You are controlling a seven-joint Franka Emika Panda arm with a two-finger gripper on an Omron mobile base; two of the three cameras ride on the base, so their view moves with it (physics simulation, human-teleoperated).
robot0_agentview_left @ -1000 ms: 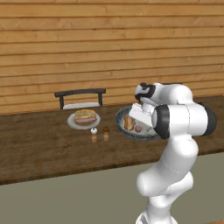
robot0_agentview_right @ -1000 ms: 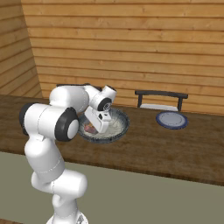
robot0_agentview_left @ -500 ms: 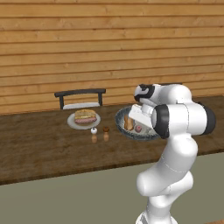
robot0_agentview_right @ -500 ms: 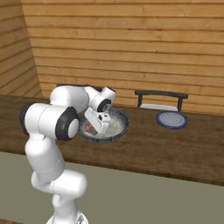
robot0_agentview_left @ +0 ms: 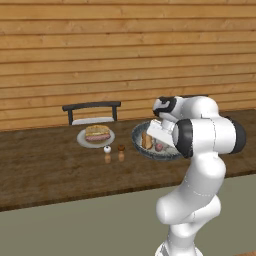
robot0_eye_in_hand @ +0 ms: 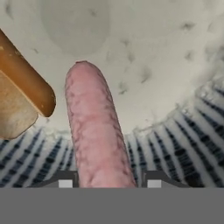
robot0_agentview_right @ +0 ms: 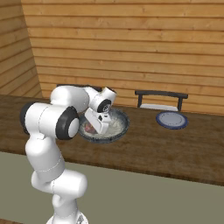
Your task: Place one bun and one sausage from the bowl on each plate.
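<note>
end effector (robot0_eye_in_hand: 107, 183) straddles, fingers spread, the sausage (robot0_eye_in_hand: 97, 131) in the bowl (robot0_eye_in_hand: 175, 78) (bun (robot0_eye_in_hand: 19, 94) beside).

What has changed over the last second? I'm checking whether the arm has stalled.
Little visibly changed: the gripper dipped slightly in the bowl with the sausage between its fingertips; the filled plate and the bluish plate are unmoved.

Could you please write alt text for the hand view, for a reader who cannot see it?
A pink sausage lies lengthwise between the hand's two dark fingertips, inside the bowl with its pale speckled floor and ribbed wall. A brown bun sits beside the sausage at the left edge.
</note>
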